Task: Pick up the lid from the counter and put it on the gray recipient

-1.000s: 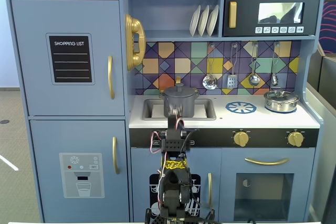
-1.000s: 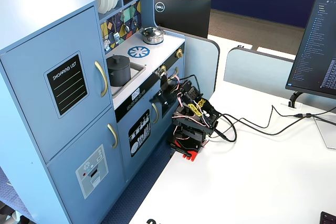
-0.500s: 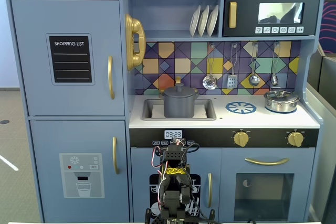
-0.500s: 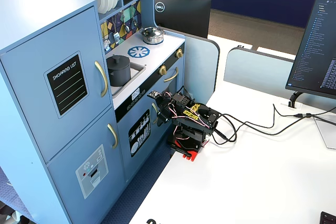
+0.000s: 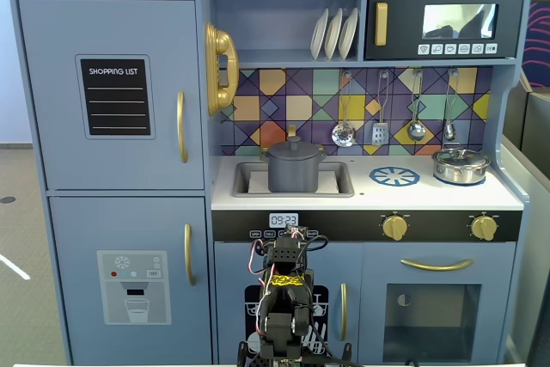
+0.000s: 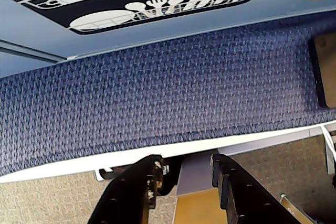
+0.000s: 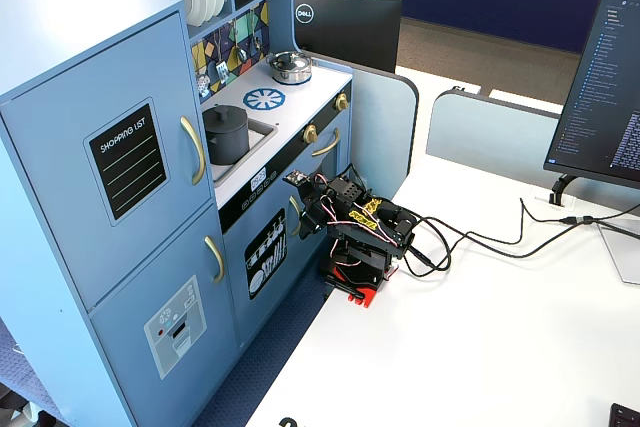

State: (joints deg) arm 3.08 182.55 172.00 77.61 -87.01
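Note:
The gray recipient stands in the sink of the toy kitchen counter. The lid, a dark-gray disc with a small knob, sits flat on top of it; both also show in the other fixed view, lid on pot. My arm is folded low on the white table in front of the kitchen, well below the counter. My gripper is open and empty, pointing down past the table edge at the blue carpet. It shows near the dishwasher door.
A shiny silver pot with its own lid stands at the counter's right, beside a blue-and-white burner circle. Utensils hang above the counter. Cables and a monitor are on the white table.

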